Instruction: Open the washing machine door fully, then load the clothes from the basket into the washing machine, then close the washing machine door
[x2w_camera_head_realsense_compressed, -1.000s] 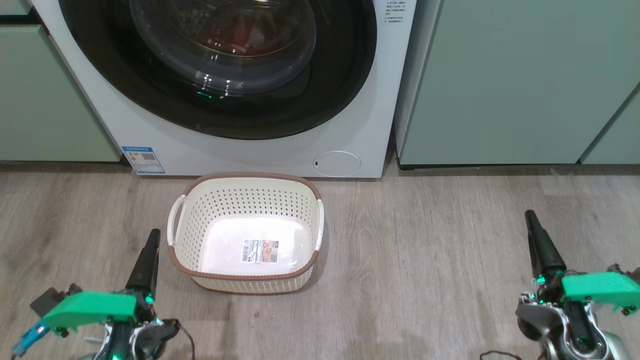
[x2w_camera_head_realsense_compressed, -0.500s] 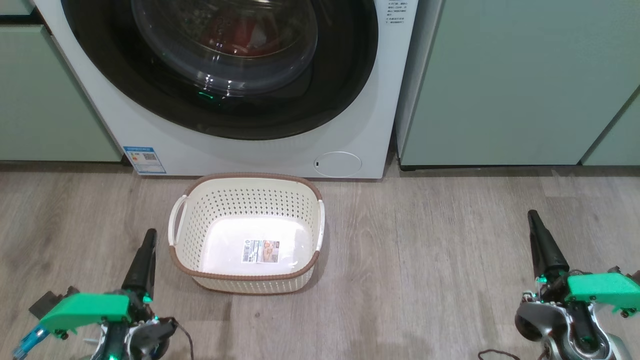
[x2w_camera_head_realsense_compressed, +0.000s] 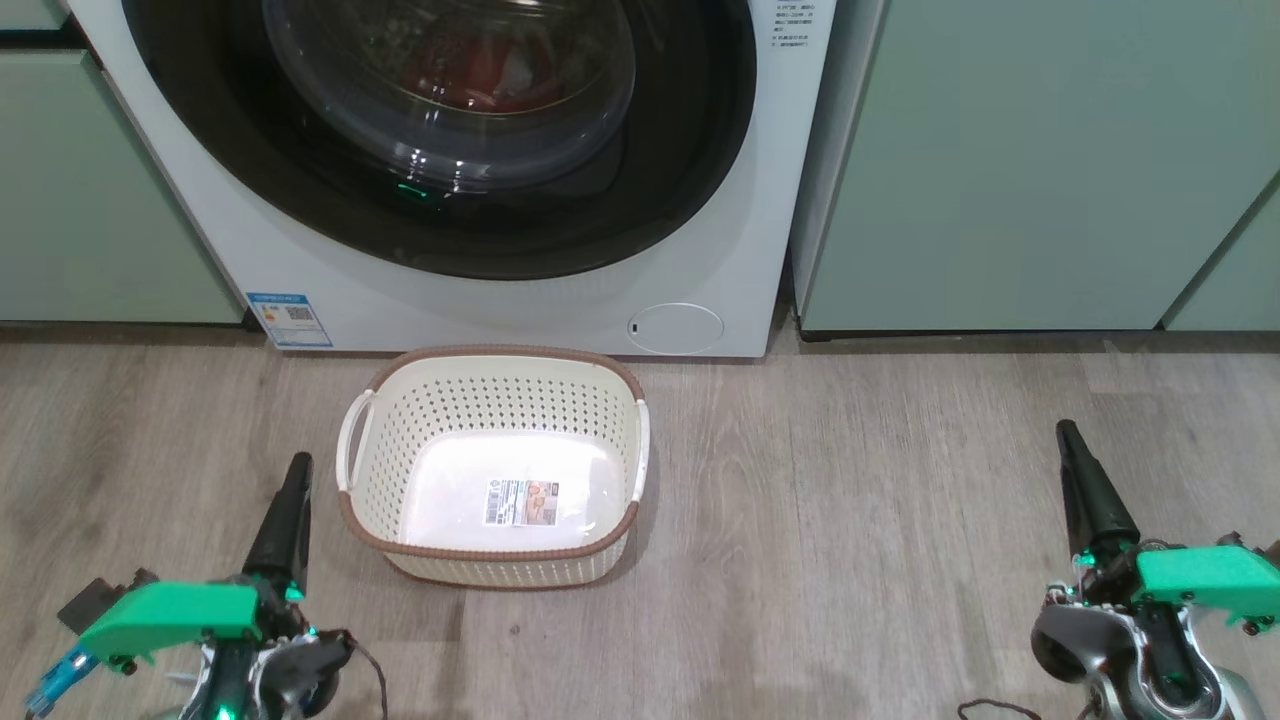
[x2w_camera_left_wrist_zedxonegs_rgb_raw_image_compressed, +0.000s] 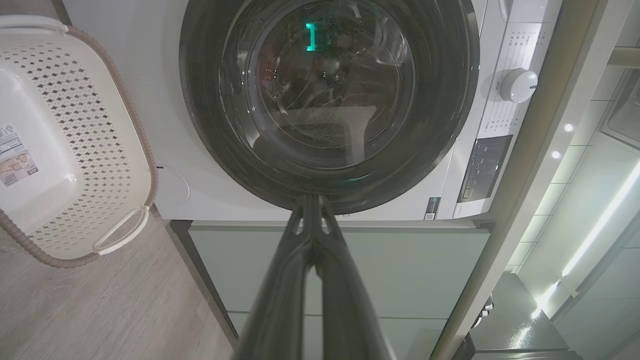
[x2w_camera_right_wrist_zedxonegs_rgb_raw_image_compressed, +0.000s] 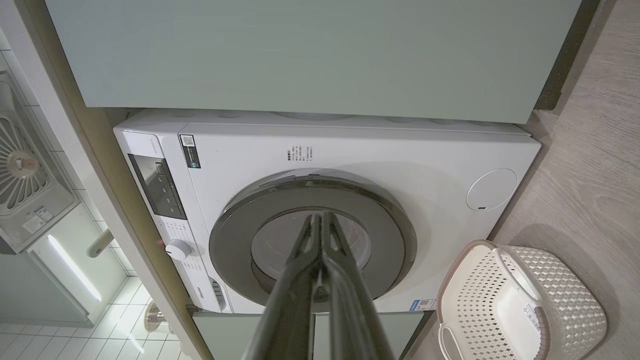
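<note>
The white washing machine stands ahead with its black-rimmed washing machine door shut flat against it. Red clothes with a white patch show through the glass bowl, inside the drum. On the floor before the machine sits the cream basket, with nothing in it but a paper label on its base. My left gripper is shut, in the air left of the basket. My right gripper is shut, far to the basket's right. Both wrist views look along closed fingers at the door.
Pale green cabinets flank the machine on both sides. The round filter cover and the blue sticker sit low on the machine's front. Wood-look floor stretches open between the basket and my right gripper.
Both grippers have drifted very slightly, the left a little to the left, the right a little to the right. The door, the basket and the clothes stay put.
</note>
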